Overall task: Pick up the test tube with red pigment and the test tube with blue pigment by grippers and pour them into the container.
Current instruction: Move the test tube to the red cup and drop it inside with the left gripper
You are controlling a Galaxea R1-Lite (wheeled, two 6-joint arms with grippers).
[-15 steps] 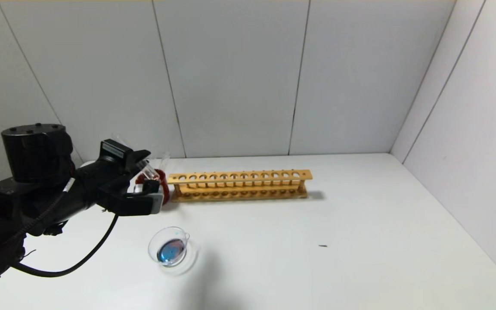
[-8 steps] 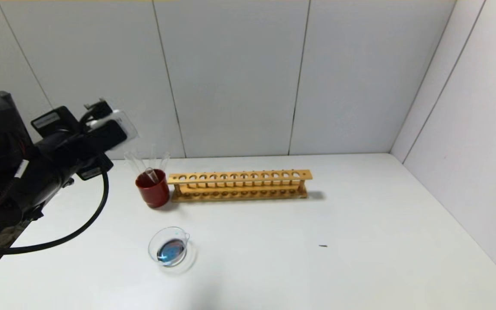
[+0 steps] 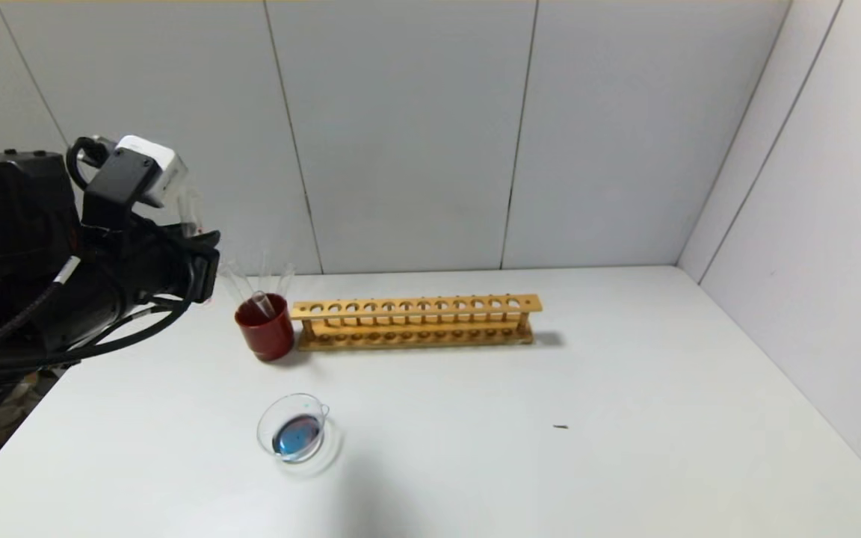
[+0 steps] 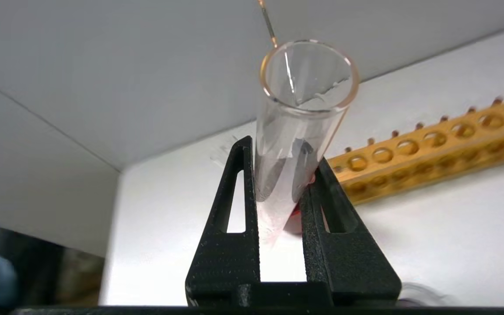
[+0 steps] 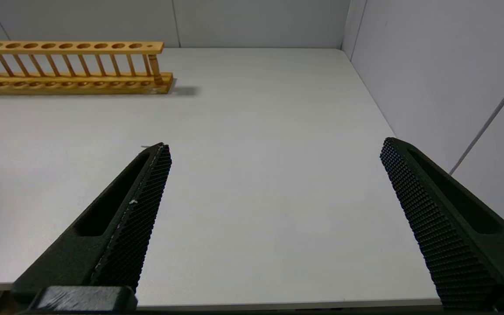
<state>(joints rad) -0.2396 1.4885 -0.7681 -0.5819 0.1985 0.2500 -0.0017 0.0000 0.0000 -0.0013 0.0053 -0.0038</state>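
My left gripper is raised at the far left, left of and above the dark red cup. In the left wrist view the left gripper is shut on a clear test tube that has its mouth up and pinkish-red traces lower down. The tube's bottom is hidden behind the fingers. The container sits on the table in front of the cup and holds blue liquid with a reddish patch. No tube with teal-blue liquid shows. My right gripper is open and empty over the table's near right part.
Several clear tubes lean in the dark red cup. A long wooden tube rack stands right of the cup, and also shows in the left wrist view and the right wrist view. Walls close the back and right.
My left arm has risen from the dark red cup and pulled back to the upper left, carrying the tube. The cup, dish and rack have not moved.
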